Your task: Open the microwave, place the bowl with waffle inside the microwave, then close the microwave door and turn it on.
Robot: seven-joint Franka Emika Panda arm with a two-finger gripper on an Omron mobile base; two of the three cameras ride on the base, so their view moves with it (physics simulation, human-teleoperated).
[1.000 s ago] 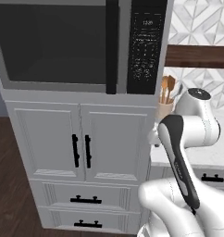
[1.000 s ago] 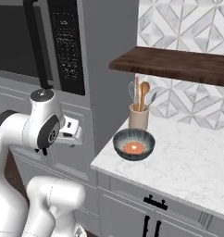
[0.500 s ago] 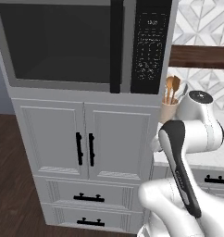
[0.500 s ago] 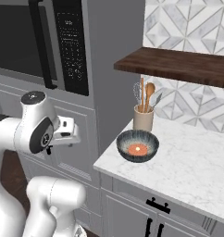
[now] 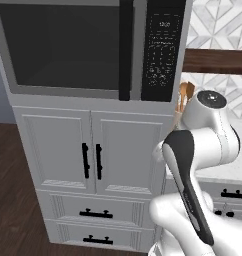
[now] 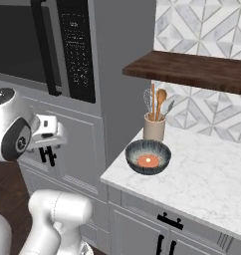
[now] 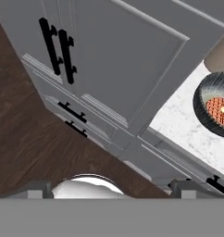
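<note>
The microwave [image 5: 93, 50] fills the top of the left base view. Its dark glass microwave door [image 5: 58, 47] is shut, with the black bar handle [image 5: 124, 50] and keypad [image 5: 160, 50] to its right. The dark ribbed bowl [image 6: 148, 157] stands on the marble counter [image 6: 202, 179] with the orange waffle [image 6: 148, 160] inside it. My gripper [image 7: 113, 190] is open and holds nothing. It looks down at the lower cabinets, with the bowl [image 7: 215, 111] at the right edge. My hand [image 6: 44, 132] hangs in front of the cabinets, left of the bowl and below the microwave [image 6: 43, 40].
A tan utensil cup [image 6: 154, 127] with wooden spoons stands just behind the bowl. A dark wooden shelf [image 6: 192, 69] hangs over the counter. Grey cabinet doors with black handles [image 5: 91, 161] and drawers [image 5: 95, 214] sit under the microwave. Dark wood floor [image 7: 35, 152] lies below.
The whole picture has shifted slightly, so the base has moved a little. In the right base view my arm's upper part has swung left. The gripper stays open and the bowl has not moved.
</note>
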